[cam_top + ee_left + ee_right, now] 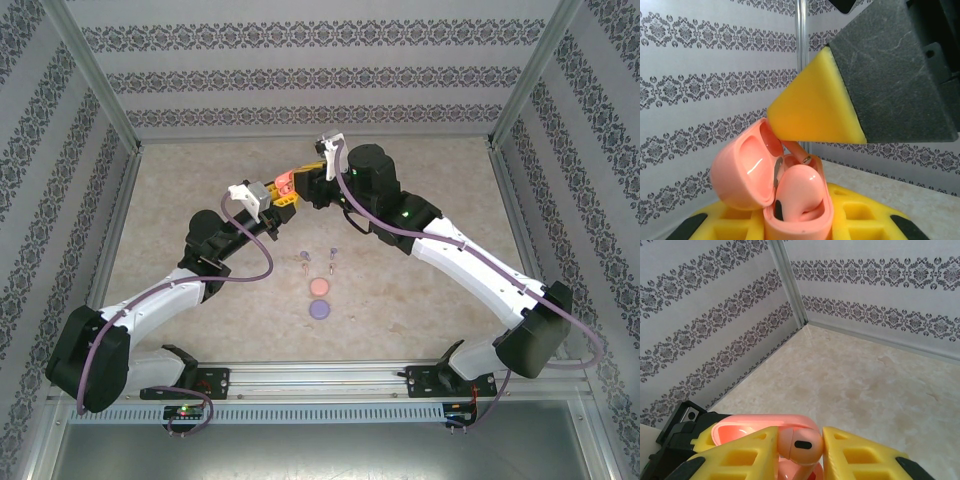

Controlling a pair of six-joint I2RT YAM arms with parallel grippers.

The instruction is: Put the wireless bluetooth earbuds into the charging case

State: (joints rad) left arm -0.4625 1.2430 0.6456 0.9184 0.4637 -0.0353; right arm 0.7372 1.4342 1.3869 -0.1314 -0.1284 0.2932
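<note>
Both arms meet over the far middle of the tabletop (pixel 400 300).

- Left fingers (pixel 855 197): closed on the lower shell of the salmon charging case (pixel 747 175), held off the surface, lid swung open to the side. The grip looks snug.
- Seated earbud (pixel 797 192): sits in the near well, head up and dark sensor showing.
- Right fingers (pixel 752 455): narrowed to a small gap and pinching the salmon earbud (pixel 799 444) by its head. It is directly above the open case, and a thin stem shows beneath one foam tip in the left wrist view. I cannot tell whether the stem has entered its well.
- Loose earbuds (pixel 305 256): four lie on the surface nearer the bases, with a coral case (pixel 320 287) and a purple case (pixel 319 310) nearer still.

Risks, as I judge them:
- The stem may meet the well rim at an angle. Pressing then would jam it or pop the bud out of the pinch.
- The broad foam tip crowds the lid and could nudge it shut, or twist the case in the left grip.
- Letting go before the bud seats could tip it out and drop it to the surface.
- The pinch hides the well, so alignment is hard to confirm.
</note>
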